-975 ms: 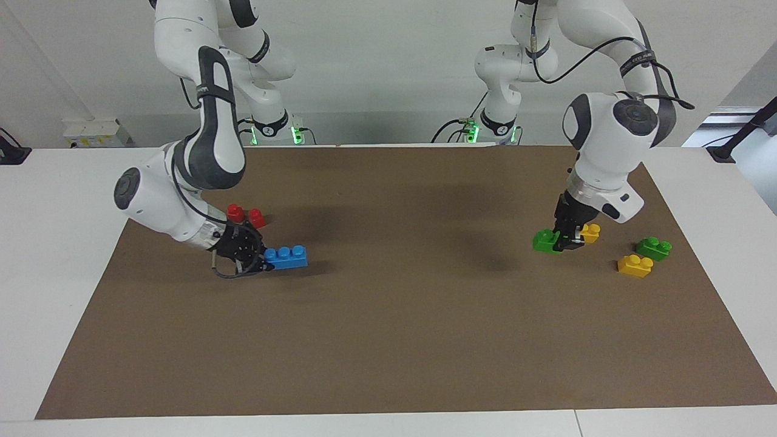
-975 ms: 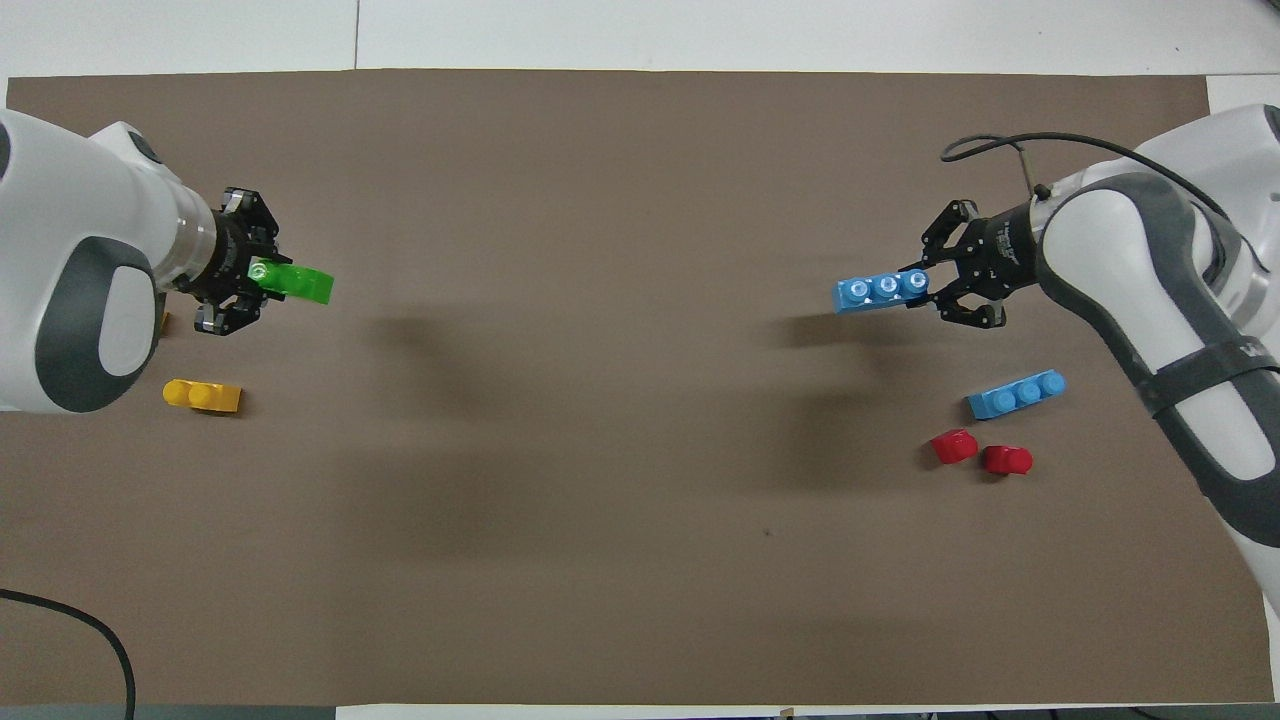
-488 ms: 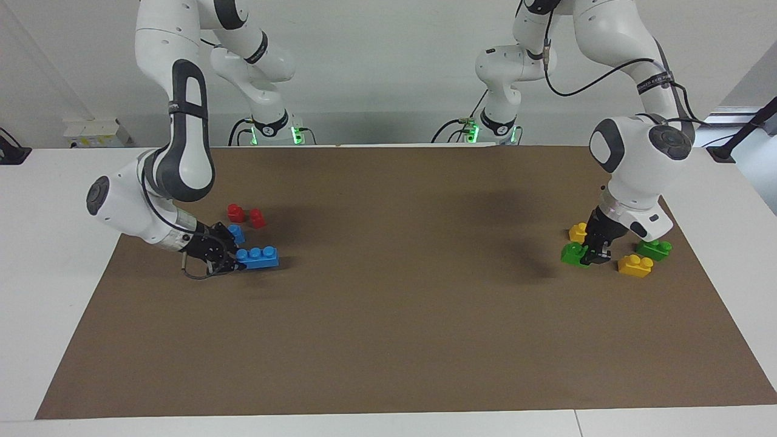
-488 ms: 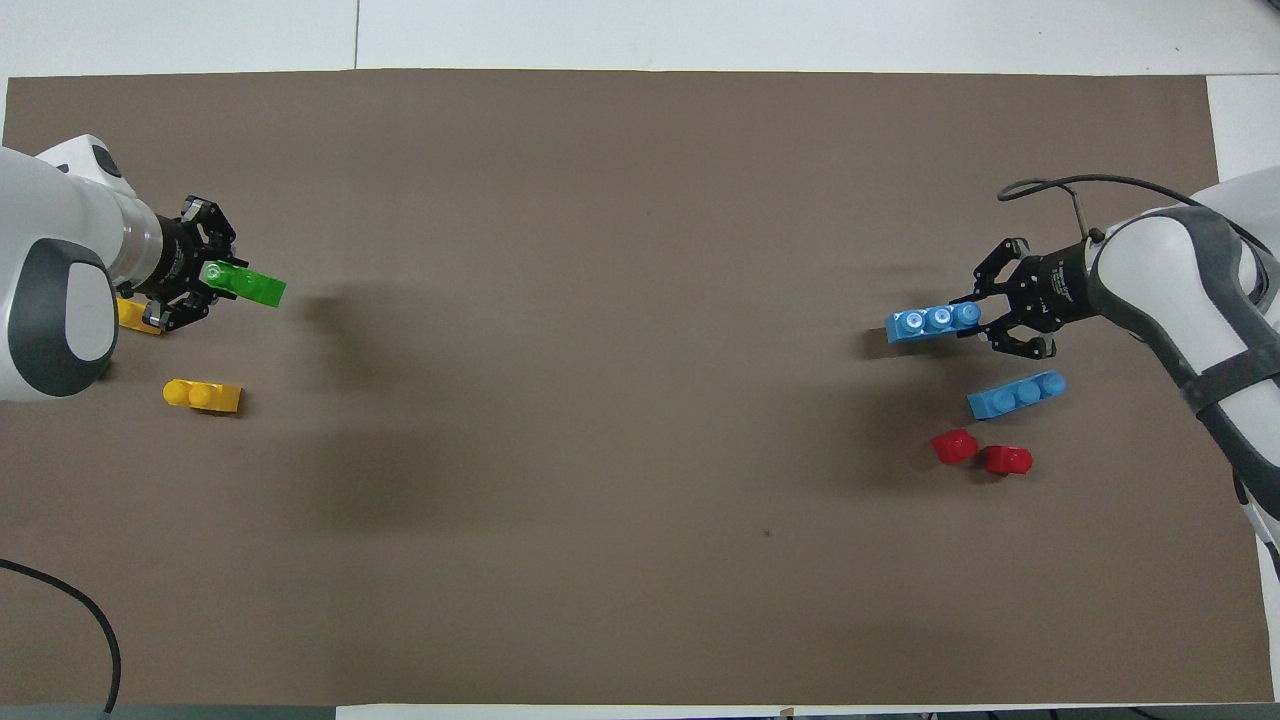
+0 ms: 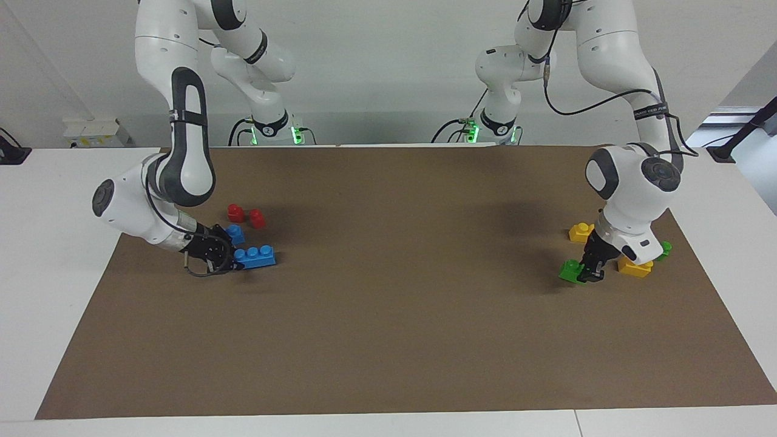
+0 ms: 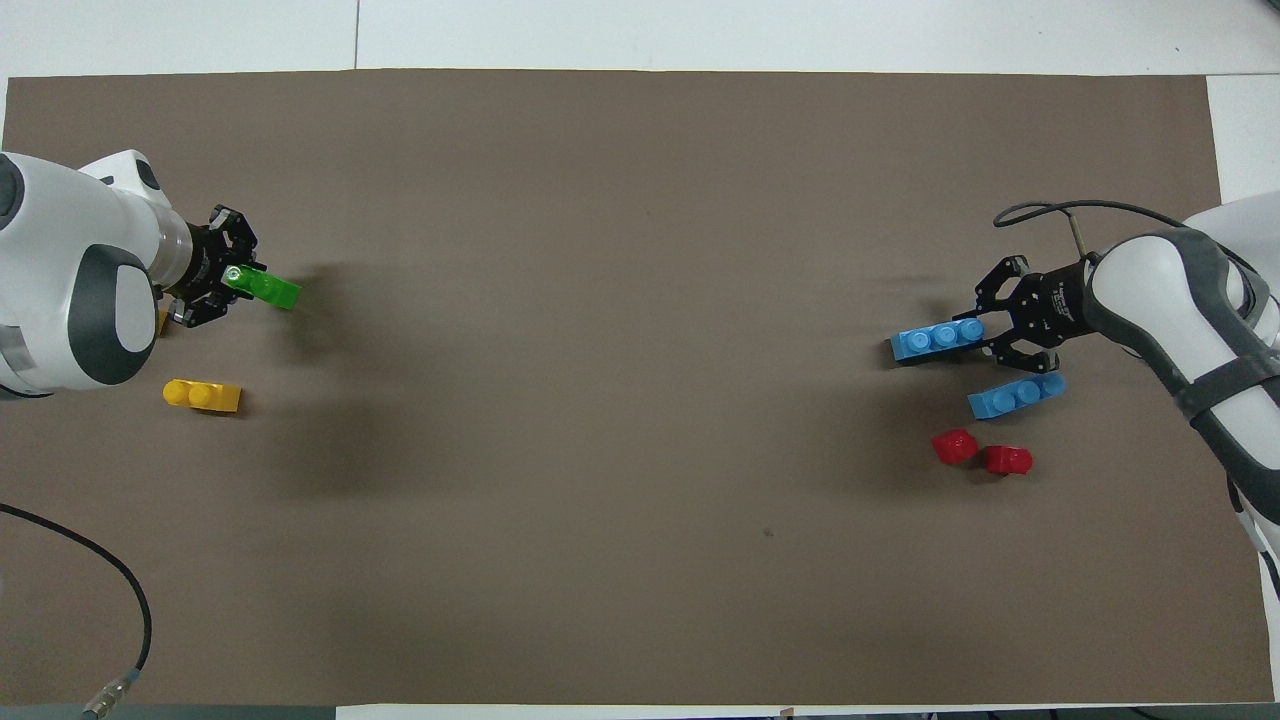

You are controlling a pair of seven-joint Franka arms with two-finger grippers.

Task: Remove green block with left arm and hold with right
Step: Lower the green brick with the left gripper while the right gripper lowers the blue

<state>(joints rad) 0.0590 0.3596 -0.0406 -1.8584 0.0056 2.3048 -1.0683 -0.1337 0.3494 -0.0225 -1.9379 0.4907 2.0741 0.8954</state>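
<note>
My left gripper [image 5: 586,272] is shut on one end of a green block [image 5: 569,270] and holds it low over the mat at the left arm's end of the table. In the overhead view the left gripper [image 6: 237,281] grips that green block [image 6: 268,289] by its end. A second green block [image 5: 665,247] lies mostly hidden by the left arm. My right gripper [image 5: 233,260] is shut on the end of a blue three-stud brick [image 5: 255,257] low at the mat. In the overhead view the right gripper [image 6: 980,336] holds that blue brick [image 6: 936,341].
Two yellow bricks [image 5: 581,231] [image 5: 634,267] lie close around the left gripper. A second blue brick [image 6: 1016,395] and two red pieces [image 6: 955,446] [image 6: 1008,460] lie beside the right gripper, nearer to the robots. A brown mat [image 5: 394,291] covers the table.
The left gripper has carried the green block toward the left arm's end and lowered it. The right gripper has carried the blue brick toward the right arm's end and lowered it.
</note>
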